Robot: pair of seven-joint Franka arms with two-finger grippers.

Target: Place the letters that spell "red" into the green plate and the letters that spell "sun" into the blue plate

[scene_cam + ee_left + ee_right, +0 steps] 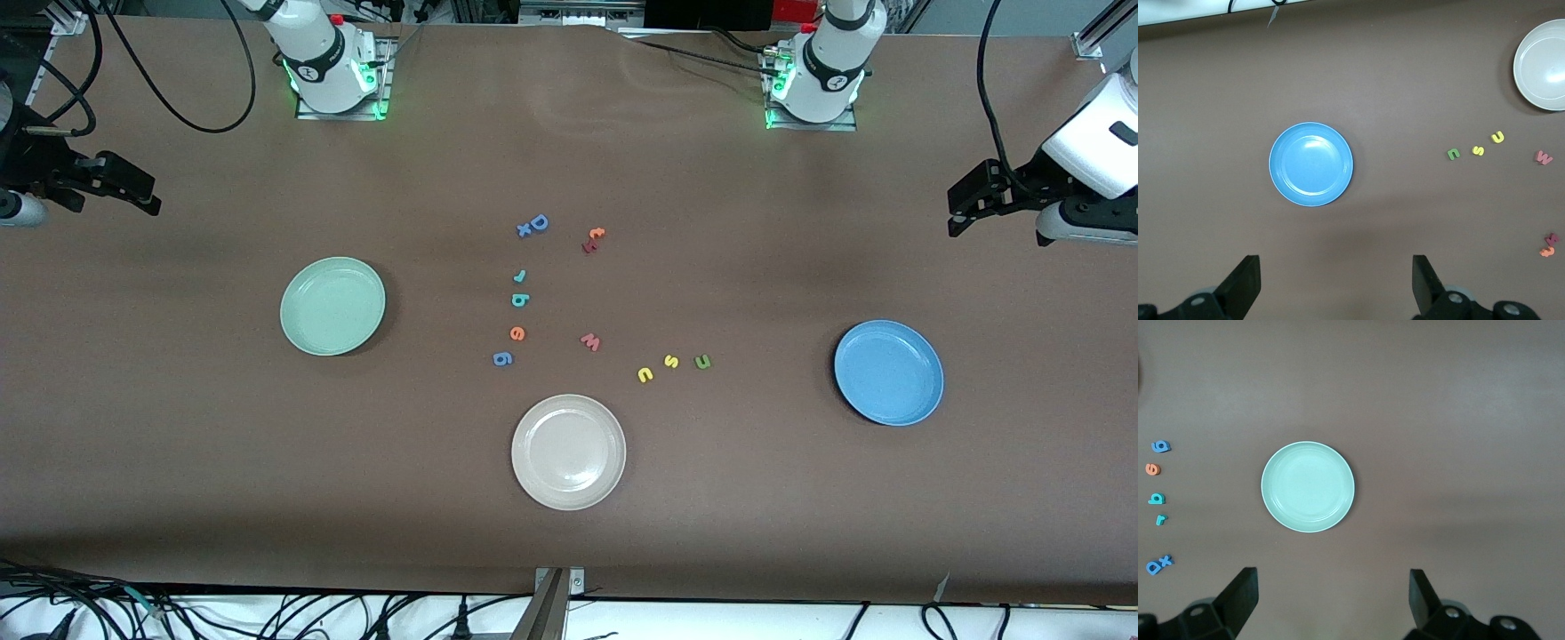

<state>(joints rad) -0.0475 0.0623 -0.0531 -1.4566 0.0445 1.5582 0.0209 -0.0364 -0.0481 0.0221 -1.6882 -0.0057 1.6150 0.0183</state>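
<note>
Cream plate (568, 452), red w (590, 341), blue g (502, 358)

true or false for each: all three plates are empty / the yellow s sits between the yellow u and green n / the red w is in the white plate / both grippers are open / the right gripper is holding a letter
1. All three plates are empty: true; the green plate, blue plate and white plate hold nothing.
2. The yellow s sits between the yellow u and green n: true.
3. The red w is in the white plate: false; it lies on the table.
4. Both grippers are open: true; left gripper, right gripper.
5. The right gripper holds a letter: false; it holds nothing.
</note>
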